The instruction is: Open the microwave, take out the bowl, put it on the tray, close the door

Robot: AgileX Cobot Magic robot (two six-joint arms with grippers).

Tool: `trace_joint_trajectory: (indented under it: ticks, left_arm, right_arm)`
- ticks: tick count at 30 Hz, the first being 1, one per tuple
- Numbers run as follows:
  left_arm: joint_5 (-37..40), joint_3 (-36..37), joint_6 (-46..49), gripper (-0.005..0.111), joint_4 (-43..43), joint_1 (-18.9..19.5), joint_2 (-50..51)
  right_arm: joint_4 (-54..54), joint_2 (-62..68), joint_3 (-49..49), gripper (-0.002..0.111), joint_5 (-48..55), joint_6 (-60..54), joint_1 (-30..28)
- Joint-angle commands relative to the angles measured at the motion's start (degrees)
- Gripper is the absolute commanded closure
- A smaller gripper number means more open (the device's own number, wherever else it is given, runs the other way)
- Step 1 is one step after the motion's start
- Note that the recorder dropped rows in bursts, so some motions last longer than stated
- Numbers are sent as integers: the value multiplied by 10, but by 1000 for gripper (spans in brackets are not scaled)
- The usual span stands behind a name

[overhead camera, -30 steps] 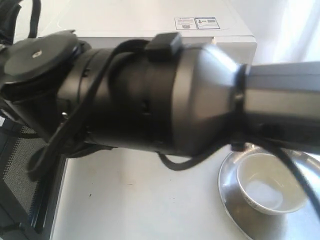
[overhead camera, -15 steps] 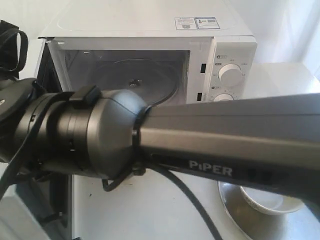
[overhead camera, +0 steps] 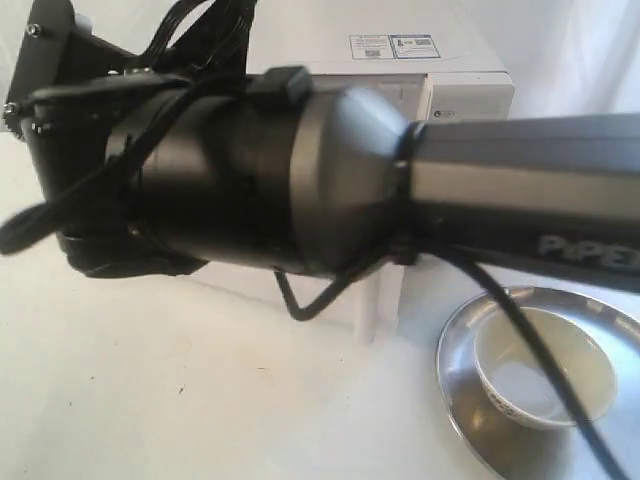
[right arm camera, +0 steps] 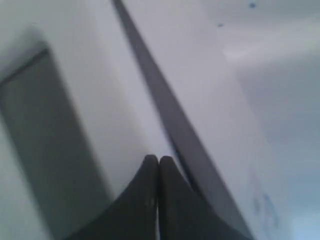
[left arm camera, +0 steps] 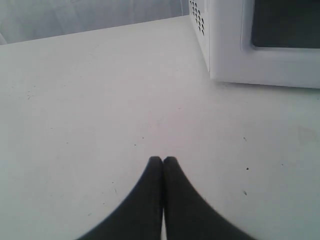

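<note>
The white microwave (overhead camera: 440, 65) stands at the back, mostly hidden by my right arm, which reaches across it. Its door (left arm camera: 260, 55), with the dark window, is still partly open. In the right wrist view my right gripper (right arm camera: 158, 159) is shut and empty, its tips against the white door (right arm camera: 115, 100) beside a thin dark seam. The cream bowl (overhead camera: 510, 375) sits upright in the silver tray (overhead camera: 462, 360) at the front right. My left gripper (left arm camera: 163, 159) is shut on nothing, over the bare table to the microwave's left.
The white tabletop (left arm camera: 100, 90) spreads in front of and left of the microwave. A black cable (overhead camera: 300, 300) hangs from the right arm's wrist. The microwave's vented side wall (left arm camera: 199, 20) faces the left gripper.
The door, open with the turntable showing half a second ago, has swung most of the way shut. My right arm moved down and sideways with it. Bowl and tray stayed put.
</note>
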Motion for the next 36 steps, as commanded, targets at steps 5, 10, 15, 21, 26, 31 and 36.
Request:
trace_joint_trajectory:
  ticks: [5,10,15,21,26,31,36]
  left_arm:
    - [-1,-1,-4,107,-1,0,-1]
    - [-1,-1,-4,107,-1,0,-1]
    - [-1,-1,-4,107,-1,0,-1]
    - [-1,-1,-4,107,-1,0,-1]
    - [-1,-1,-4,107,-1,0,-1]
    - [-1,-1,-4,107,-1,0,-1]
    - [-1,-1,-4,107,-1,0,-1]
  right_arm:
    - [195,-17,109,108,-71,-99,-82]
    - [63,10,131,108,-148,19,-175]
    - [-49,17,132,108,-158,91,-223]
    - [-46,17,132,108,-164,97,-254]
    - [7,-54,183,108,-251,99,-203]
    - [7,-255,333,108,-396,184,-101]
    - [7,-480,479,108,-589,276,-59]
